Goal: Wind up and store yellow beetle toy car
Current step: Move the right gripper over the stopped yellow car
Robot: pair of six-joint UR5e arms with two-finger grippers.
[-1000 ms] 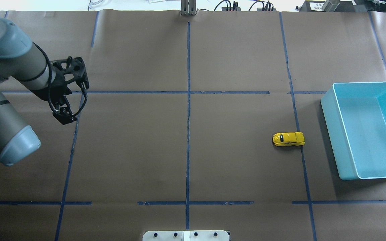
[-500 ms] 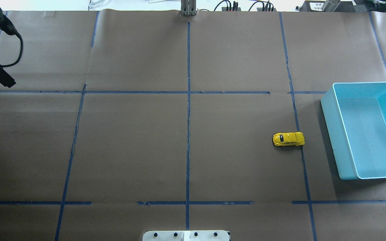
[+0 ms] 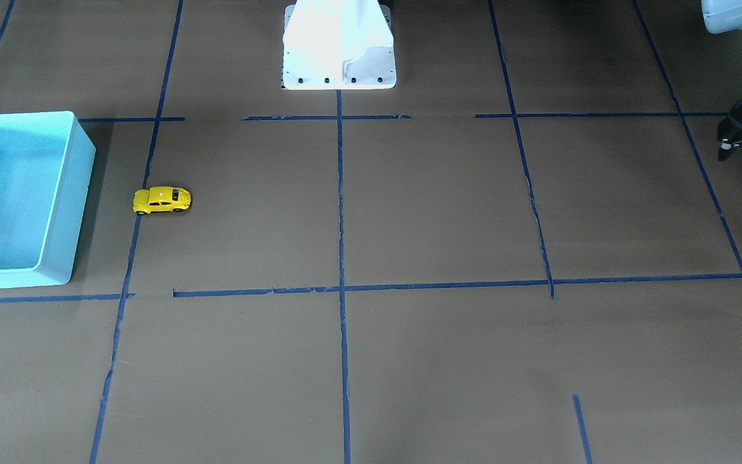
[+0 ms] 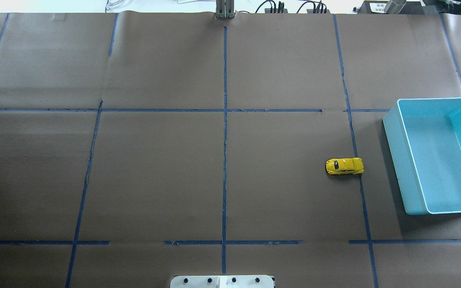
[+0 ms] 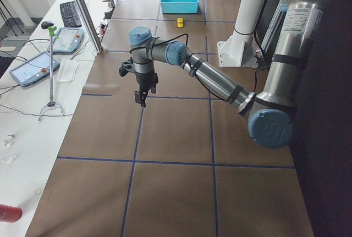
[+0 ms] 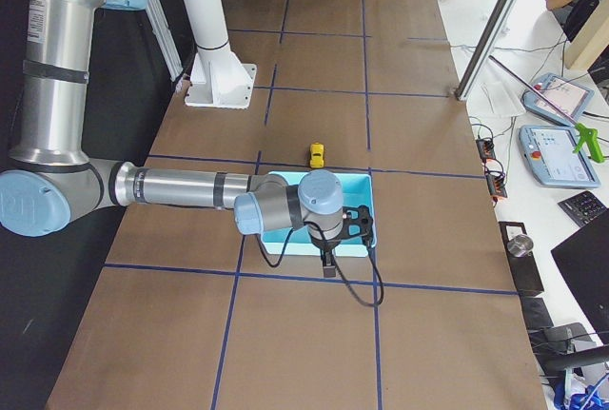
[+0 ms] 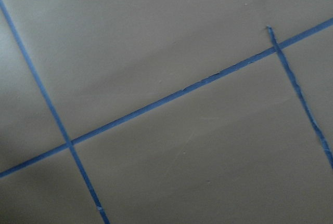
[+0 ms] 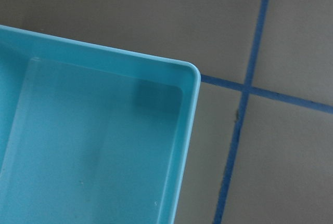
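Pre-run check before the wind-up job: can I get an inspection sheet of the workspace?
Surface: brown paper-covered table with a blue tape grid.
Job's things: tiny yellow beetle toy car on its wheels, ungripped, beside but apart from the empty light blue plastic bin.
Clutter: nothing seen on the paper.
Grippers: left gripper hangs over bare table, far from the car. Right gripper hangs over a corner of the bin. The left one is open; open or shut cannot be told for the right.
Cables: black cable loops off the right gripper; black plugs sit at the table's far edge.
Surroundings: white robot pedestal; teach pendants on a side bench.
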